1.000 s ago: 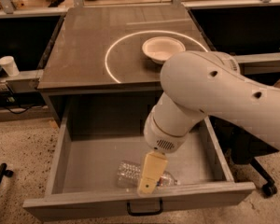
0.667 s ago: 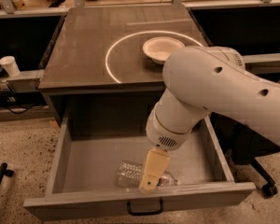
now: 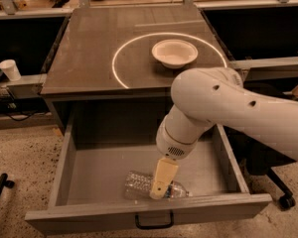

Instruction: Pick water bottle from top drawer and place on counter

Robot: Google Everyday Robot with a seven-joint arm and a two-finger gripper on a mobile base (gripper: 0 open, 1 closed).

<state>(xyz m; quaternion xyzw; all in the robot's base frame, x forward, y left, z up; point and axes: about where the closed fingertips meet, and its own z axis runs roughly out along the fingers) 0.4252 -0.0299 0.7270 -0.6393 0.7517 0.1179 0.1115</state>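
Bowl (image 3: 174, 52) on counter (image 3: 84, 58); gripper (image 3: 159, 186) covers water bottle (image 3: 136, 185) lying sideways in open top drawer (image 3: 89, 218), cap right; grip can't tell.

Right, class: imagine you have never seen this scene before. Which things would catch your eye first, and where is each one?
The bulky white robot arm dominates the right side and reaches down into the open grey top drawer. Its tan gripper hangs over a small clear crinkled plastic water bottle lying near the drawer's front. Behind, a shallow white bowl sits inside the thin white circle on the grey-brown counter.
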